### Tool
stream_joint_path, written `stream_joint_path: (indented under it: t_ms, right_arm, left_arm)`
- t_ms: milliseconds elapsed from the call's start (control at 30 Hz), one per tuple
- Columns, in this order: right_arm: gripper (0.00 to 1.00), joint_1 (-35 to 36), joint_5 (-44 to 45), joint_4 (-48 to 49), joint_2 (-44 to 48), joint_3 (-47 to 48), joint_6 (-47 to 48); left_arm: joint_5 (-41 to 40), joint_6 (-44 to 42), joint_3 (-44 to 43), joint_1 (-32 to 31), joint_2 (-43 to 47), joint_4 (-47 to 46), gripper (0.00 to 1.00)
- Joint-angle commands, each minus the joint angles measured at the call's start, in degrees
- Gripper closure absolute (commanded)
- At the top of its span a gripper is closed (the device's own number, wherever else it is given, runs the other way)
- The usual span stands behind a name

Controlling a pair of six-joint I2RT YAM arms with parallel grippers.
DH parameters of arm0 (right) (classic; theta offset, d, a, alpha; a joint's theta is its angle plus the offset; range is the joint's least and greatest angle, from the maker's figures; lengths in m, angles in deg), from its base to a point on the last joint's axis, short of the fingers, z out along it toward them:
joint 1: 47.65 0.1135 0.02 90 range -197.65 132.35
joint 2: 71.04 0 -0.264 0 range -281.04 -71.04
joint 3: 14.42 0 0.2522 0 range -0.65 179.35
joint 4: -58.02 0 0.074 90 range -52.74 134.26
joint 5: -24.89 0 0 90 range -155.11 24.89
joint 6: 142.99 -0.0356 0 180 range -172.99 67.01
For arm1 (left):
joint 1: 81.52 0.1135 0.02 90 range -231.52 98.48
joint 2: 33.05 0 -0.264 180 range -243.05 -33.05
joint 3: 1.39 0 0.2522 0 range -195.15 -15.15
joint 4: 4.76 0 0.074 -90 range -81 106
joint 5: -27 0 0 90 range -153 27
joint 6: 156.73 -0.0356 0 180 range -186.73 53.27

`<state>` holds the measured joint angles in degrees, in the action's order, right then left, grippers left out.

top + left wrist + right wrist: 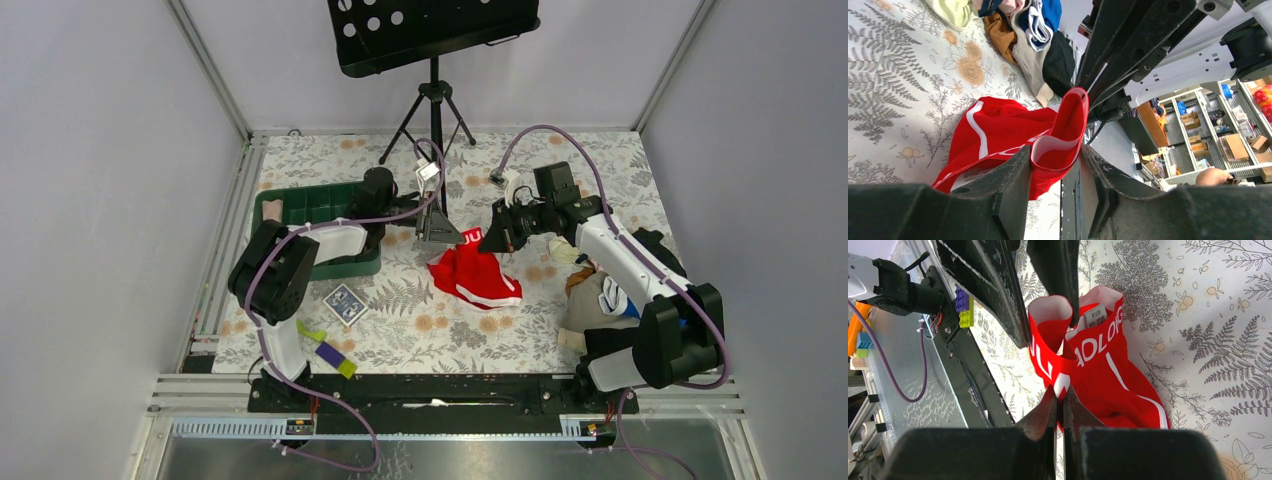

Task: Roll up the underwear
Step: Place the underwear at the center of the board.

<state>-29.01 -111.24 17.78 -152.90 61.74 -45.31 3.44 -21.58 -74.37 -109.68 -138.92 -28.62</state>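
The bright red underwear [475, 278] lies mid-table, with its white-lettered waistband lifted at the far edge. My right gripper [492, 240] is shut on the waistband; in the right wrist view its tips [1059, 392] pinch a white-and-red fold of the underwear [1108, 375]. My left gripper [437, 225] hangs just left of it, tips sideways. In the left wrist view its jaws [1055, 155] stand partly apart, with a raised loop of the waistband [1068, 125] between them that brushes both fingers.
A green bin [268, 218] sits at the left beside the left arm. A pile of grey, blue and pink clothes [600, 295] lies under the right arm. A card box [345, 303] and toy bricks [330, 352] lie near left. A music stand tripod [434, 100] stands behind.
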Motion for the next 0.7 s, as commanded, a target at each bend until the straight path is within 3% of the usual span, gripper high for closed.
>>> stream_joint_path:
  t_ms: [0, 100, 167, 267, 333, 500, 667]
  right_arm:
    - [0.97, 0.0, -0.3, 0.4, 1.7, 0.0, 0.4]
    - [0.97, 0.0, -0.3, 0.6, 1.5, -0.2, 0.3]
    - [0.91, -0.1, 0.0, 0.5, 1.4, -0.1, 0.4]
    - [0.57, -1.2, 1.0, -0.6, 1.9, 0.5, 1.0]
    - [0.41, -3.1, 1.5, -1.1, 2.6, 0.9, 1.3]
    - [0.30, -11.3, 1.7, -5.4, 4.4, 3.7, 3.2]
    - [0.26, -21.7, 5.0, -9.4, 7.3, 5.6, 4.5]
  left_arm:
    - [2.9, -0.6, -2.2, -1.1, 1.0, -2.5, 0.61]
    - [2.5, -3.9, -2.7, -1.4, 1.8, 1.8, 0.68]
    - [1.7, -6.4, -3.4, -1.5, 2.5, 5.7, 0.77]
    - [-0.2, -7.8, -4.0, -1.8, 3.7, 9.3, 0.84]
    - [-1.4, -7.7, -4.4, -2.6, 4.2, 10.1, 0.88]
    - [-6.2, -4.7, -6.7, -5.8, 2.1, 10.9, 1.00]
    - [-13.9, 6.8, -15.3, -9.8, -7.6, 5.2, 1.00]
